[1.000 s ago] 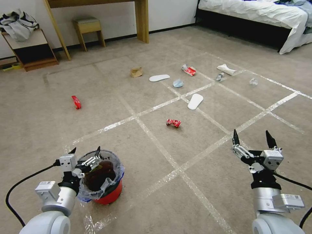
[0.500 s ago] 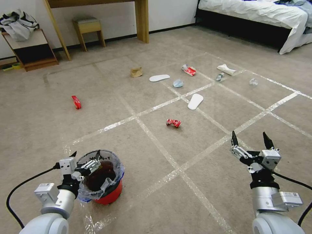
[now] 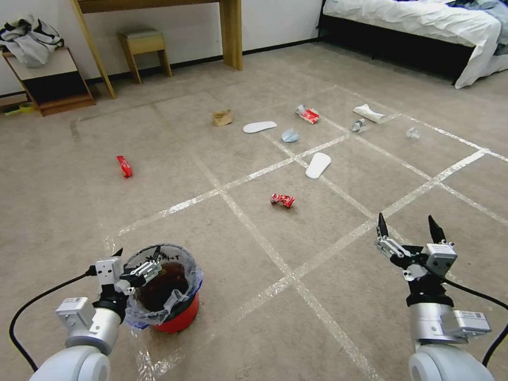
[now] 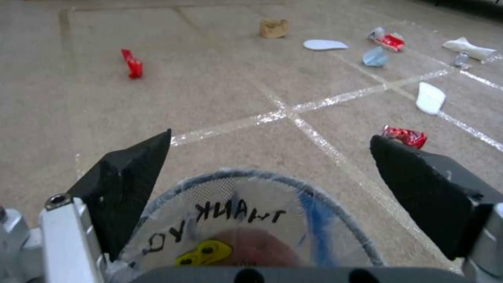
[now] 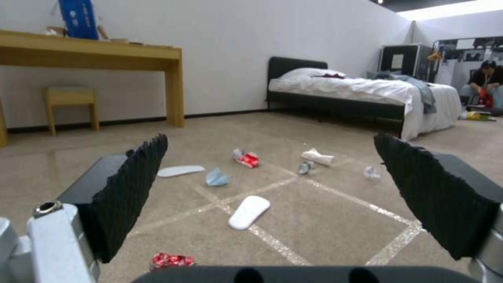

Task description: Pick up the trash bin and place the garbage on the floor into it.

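The red trash bin (image 3: 179, 316), lined with a clear bluish bag, stands on the carpeted floor (image 3: 238, 243) at the near left. My left gripper (image 3: 137, 252) is open, its fingers straddling the bin's far-left rim (image 4: 246, 177) without closing on it. My right gripper (image 3: 407, 221) hangs open and holds nothing above the floor at the near right. Garbage is scattered ahead: a crumpled red wrapper (image 3: 282, 200), two white slippers (image 3: 317, 165) (image 3: 259, 127), a blue mask (image 3: 290, 135), a second red wrapper (image 3: 124, 166), a brown paper bag (image 3: 222, 117) and a small bottle (image 3: 358, 125).
A wooden desk leg (image 3: 231, 34) and a stool (image 3: 143, 47) stand along the far wall. A low cabinet (image 3: 50, 82) with clothes on top sits at the far left. A bed (image 3: 423, 26) fills the far right. Shiny tape lines (image 3: 296, 275) cross the carpet.
My left gripper has sunk slightly towards the bin's rim, still open. The right gripper has dropped a little. The bin and litter have not moved.
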Motion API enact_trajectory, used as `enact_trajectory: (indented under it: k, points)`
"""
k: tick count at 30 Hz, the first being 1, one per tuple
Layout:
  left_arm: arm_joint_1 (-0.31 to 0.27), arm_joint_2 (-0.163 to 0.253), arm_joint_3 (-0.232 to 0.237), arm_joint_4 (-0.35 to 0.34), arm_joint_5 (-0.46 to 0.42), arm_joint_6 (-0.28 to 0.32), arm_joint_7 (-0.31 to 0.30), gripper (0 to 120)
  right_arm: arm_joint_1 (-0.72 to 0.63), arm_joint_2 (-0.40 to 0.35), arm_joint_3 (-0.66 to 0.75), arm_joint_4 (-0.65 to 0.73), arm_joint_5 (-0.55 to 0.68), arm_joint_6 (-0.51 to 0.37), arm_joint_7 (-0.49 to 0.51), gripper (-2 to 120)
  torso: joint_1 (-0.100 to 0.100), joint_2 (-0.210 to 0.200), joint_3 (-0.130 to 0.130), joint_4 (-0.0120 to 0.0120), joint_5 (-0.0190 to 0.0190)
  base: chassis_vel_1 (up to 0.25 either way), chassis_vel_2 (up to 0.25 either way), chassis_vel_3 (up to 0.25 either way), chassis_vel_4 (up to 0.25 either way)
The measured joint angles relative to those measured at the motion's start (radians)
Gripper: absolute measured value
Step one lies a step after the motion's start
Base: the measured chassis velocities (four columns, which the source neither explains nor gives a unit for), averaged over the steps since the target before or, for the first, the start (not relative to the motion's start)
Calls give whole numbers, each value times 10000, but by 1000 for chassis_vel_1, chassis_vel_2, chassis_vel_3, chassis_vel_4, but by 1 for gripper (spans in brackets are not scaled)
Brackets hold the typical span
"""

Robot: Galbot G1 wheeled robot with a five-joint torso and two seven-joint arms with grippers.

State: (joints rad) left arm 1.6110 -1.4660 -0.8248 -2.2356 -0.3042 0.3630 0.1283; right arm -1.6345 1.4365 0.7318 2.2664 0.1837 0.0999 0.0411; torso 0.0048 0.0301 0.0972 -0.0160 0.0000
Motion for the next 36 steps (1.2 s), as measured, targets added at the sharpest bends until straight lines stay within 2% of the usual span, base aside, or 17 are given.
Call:
enact_trajectory:
  k: [6,12,14,18,19,20,21,22,23,26,28,31,33,34,36]
  points:
    - [-83,14,-17,99,-101,71,-53,100,-36,-14,-23,-45,7,0,-1,100,0,0,0,0,0,0,0,0,0]
    - [-63,199,-102,287,-393,324,-175,100,-42,-43,-32,-73,6,-3,-1,100,0,0,0,0,0,0,0,0,0]
    - [-23,438,-174,548,-1050,760,-351,100,-20,-57,-38,-75,6,-18,-1,100,0,0,0,0,-1,0,0,0,0]
    - [28,698,-213,780,-1594,1130,-467,100,-32,-62,-43,-78,6,-22,-1,100,0,0,0,0,-1,0,0,0,0]
    - [63,972,-270,1063,-1885,1306,-537,100,-62,-69,-44,-81,2,-23,-1,100,0,0,0,0,0,0,0,0,0]
    - [74,1093,-296,1182,-1938,1323,-543,100,-79,-74,-45,-81,-2,-23,-2,100,0,0,0,0,-2,0,0,0,0]
    - [85,1455,-395,1512,-2042,1314,-563,100,-125,-87,-40,-82,-10,-23,-2,100,0,0,-1,0,-2,0,0,0,0]
    - [85,1455,-395,1512,-2042,1314,-563,100,-125,-87,-40,-82,-10,-23,-2,100,0,0,-1,0,-2,0,0,0,0]
    - [91,1703,-474,1711,-2122,1279,-564,100,-164,-92,-21,-87,-25,-23,-8,100,0,0,0,0,-2,0,0,0,0]
    - [90,1926,-546,1864,-2214,1250,-563,100,-209,-91,6,-105,-50,-12,-12,100,0,0,0,0,-3,0,0,0,0]
    - [-41,2293,-583,2212,-2384,1203,-538,100,-291,-42,49,-164,-99,27,-13,100,0,0,-1,0,-1,0,0,0,0]
    - [-84,2367,-577,2310,-2439,1192,-534,100,-300,-35,65,-170,-101,33,-13,100,0,0,0,0,-1,0,0,0,0]
    - [-253,2599,-483,2734,-2659,1163,-503,100,-325,-30,186,-174,-104,64,-1,100,-1,0,-1,0,0,0,0,0,0]
    - [-253,2599,-483,2734,-2659,1163,-503,100,-325,-30,186,-174,-104,64,-1,100,-1,0,-1,0,0,0,0,0,0]
    - [-488,2728,-384,3323,-2774,1003,-418,100,-373,-35,303,-144,-101,68,18,100,0,0,0,0,-1,0,0,0,0]
